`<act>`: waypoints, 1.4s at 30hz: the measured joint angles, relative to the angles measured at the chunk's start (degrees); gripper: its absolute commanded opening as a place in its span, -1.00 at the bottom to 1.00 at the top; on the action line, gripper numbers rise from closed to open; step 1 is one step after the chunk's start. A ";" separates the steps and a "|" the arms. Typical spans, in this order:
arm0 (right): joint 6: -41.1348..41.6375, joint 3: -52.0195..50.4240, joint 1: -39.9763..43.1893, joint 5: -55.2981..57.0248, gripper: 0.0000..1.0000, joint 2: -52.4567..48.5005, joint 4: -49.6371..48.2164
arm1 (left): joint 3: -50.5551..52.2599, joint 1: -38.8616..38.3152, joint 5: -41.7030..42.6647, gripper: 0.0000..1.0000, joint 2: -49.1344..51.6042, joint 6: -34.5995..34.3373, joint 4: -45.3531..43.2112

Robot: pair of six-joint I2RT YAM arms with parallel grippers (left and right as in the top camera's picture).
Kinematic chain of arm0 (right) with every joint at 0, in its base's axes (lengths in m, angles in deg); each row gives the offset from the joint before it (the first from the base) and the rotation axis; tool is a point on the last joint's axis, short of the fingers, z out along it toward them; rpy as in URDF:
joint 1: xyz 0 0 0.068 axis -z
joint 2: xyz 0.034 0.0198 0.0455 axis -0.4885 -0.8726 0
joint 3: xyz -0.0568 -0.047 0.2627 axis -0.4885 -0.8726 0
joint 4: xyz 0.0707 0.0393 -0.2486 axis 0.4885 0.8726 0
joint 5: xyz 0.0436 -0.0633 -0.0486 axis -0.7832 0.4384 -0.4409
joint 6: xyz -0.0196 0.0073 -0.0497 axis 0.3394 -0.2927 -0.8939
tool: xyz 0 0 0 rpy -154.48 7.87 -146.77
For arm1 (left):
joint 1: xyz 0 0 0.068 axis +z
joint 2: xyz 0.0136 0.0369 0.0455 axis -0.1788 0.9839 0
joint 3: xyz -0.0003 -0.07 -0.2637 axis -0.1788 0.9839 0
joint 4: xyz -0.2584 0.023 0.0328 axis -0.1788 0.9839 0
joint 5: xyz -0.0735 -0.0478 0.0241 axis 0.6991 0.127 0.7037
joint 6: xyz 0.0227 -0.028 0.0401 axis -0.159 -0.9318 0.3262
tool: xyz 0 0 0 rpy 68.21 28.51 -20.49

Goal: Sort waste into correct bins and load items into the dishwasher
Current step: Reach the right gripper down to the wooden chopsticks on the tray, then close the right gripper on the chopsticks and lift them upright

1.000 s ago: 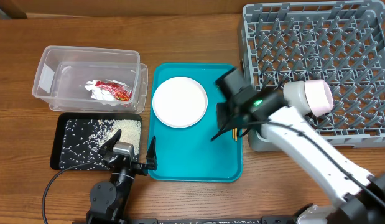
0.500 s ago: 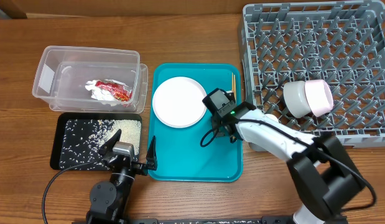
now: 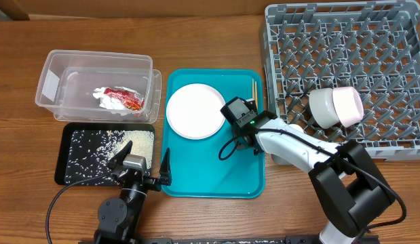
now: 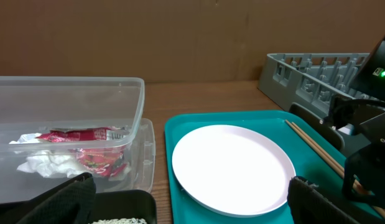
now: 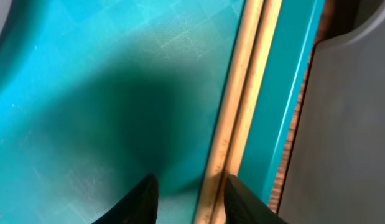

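Two wooden chopsticks (image 5: 242, 106) lie side by side along the right rim of the teal tray (image 3: 210, 169). My right gripper (image 3: 247, 139) is down over them, open to a narrow gap. In the right wrist view the right gripper (image 5: 191, 180) has its right finger against the chopsticks and its left finger on bare tray. Only the chopsticks' far ends (image 3: 254, 89) show from overhead. A white plate (image 3: 196, 110) sits on the tray. My left gripper (image 3: 138, 169) is wide open and holds nothing. The red-and-white wrapper (image 3: 120, 99) lies in the clear tub (image 3: 53, 68), and rice (image 3: 104, 150) in the black tray (image 3: 66, 173).
The grey dish rack (image 3: 345, 41) fills the back right, and a white bowl (image 3: 335, 107) lies on its side among the pegs. The rack's near corner stands right beside the tray's right rim. In the left wrist view the plate (image 4: 232, 168) lies ahead.
Over the last second the right arm swung down and left onto the tray's right side, and its jaws narrowed around the chopsticks. It has barely moved since. The left arm is still.
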 measured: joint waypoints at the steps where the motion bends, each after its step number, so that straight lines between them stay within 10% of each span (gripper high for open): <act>1: -0.31 0.13 0.00 -0.04 -0.24 0.00 0.17 | 0.00 0.00 0.00 1.00 0.00 0.00 0.00; 42: -3.08 -0.15 2.32 -2.36 -0.41 -0.42 -4.79 | 0.00 0.00 0.00 1.00 -0.02 0.00 -0.02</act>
